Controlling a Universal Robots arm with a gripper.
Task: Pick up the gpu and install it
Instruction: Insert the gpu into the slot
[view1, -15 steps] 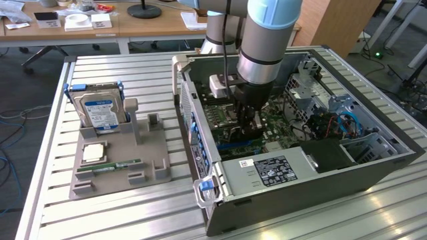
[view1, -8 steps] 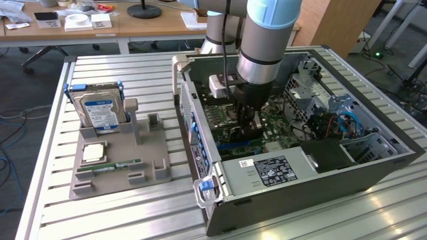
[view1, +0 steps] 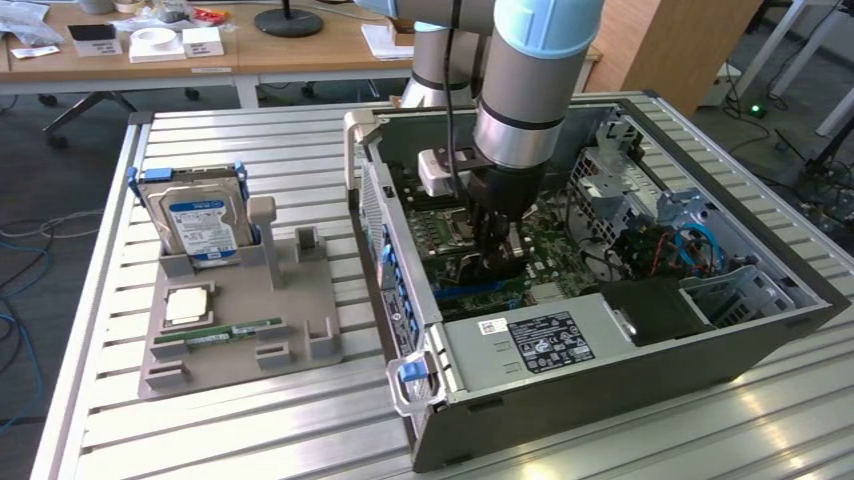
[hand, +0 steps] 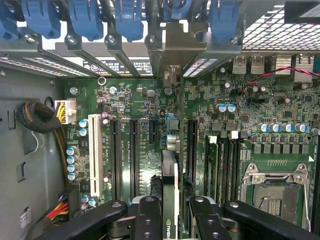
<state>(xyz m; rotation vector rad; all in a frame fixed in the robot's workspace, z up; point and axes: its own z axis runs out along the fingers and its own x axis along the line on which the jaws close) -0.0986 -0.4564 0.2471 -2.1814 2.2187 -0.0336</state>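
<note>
HOLD | pincer was pinching the gpu edge-on between its fingers, down inside the computer case | motherboard slots lay right beneath the pincer | card looked light, stiff, thin, fragile: best gripped on its flat faces mid-length, clear of the connector edge.

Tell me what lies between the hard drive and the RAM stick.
A square silvery chip lies flat on the grey holder between the hard drive and the RAM stick, seen in the exterior view.
</note>
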